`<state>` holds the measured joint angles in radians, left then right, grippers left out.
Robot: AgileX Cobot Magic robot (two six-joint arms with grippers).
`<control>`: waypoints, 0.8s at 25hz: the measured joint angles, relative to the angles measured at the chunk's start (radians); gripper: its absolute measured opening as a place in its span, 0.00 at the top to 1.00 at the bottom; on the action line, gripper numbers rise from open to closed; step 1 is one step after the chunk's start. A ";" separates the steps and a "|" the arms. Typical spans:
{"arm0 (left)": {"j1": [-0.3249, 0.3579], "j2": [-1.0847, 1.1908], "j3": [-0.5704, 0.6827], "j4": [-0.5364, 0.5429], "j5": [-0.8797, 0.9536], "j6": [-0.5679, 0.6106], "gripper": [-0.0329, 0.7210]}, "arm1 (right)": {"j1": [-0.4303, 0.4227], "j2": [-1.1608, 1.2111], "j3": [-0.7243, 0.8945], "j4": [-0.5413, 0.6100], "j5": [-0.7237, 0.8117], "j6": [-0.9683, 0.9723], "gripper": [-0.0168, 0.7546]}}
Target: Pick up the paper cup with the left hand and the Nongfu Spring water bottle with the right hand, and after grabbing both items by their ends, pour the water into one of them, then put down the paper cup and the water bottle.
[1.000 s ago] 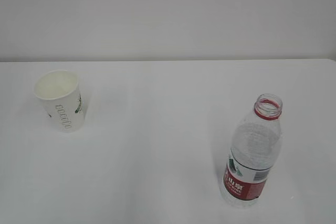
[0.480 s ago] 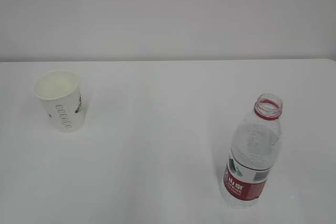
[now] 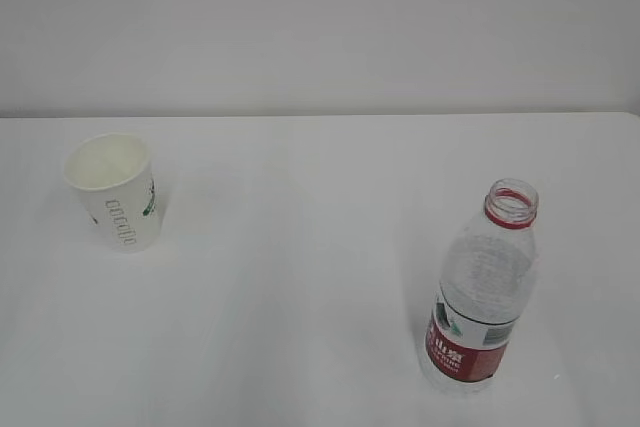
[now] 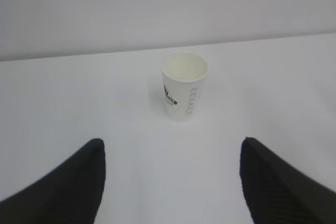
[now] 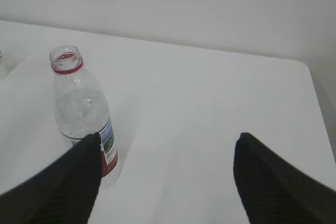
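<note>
The paper cup [image 3: 113, 192] stands upright at the left of the white table, white with green lettering; in the left wrist view the paper cup [image 4: 184, 85] is ahead of my left gripper [image 4: 172, 142], which is open, empty and well short of it. The Nongfu Spring water bottle [image 3: 486, 292] stands upright and uncapped at the front right. In the right wrist view the bottle [image 5: 84, 114] is just beyond the left finger [image 5: 79, 182] of my open, empty right gripper [image 5: 168, 136]. Neither arm shows in the exterior view. I cannot make out water in the bottle.
The white table [image 3: 320, 247] meets a plain pale wall at the back. The table's right edge [image 5: 317, 103] shows in the right wrist view. Cup and bottle stand far apart.
</note>
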<state>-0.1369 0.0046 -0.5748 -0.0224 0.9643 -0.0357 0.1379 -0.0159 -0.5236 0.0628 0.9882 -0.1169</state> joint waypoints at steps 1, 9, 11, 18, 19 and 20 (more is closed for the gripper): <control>0.000 0.000 0.000 0.000 -0.017 0.000 0.19 | 0.000 0.000 0.000 0.000 -0.015 0.000 0.22; 0.000 0.004 0.000 0.022 -0.117 0.000 0.19 | 0.000 0.000 0.000 -0.019 -0.116 0.002 0.22; 0.000 0.017 0.000 0.022 -0.144 0.000 0.19 | 0.000 0.005 0.000 -0.019 -0.136 0.002 0.22; 0.000 0.155 0.000 0.074 -0.284 0.000 0.19 | 0.000 0.087 0.000 -0.022 -0.242 0.002 0.22; 0.000 0.174 0.000 0.081 -0.306 0.000 0.19 | 0.000 0.101 0.000 -0.022 -0.254 0.002 0.22; 0.000 0.198 0.000 0.087 -0.334 0.000 0.19 | 0.000 0.114 0.000 -0.022 -0.269 0.002 0.22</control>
<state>-0.1369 0.2023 -0.5748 0.0649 0.6306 -0.0357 0.1379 0.0978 -0.5236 0.0412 0.7189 -0.1149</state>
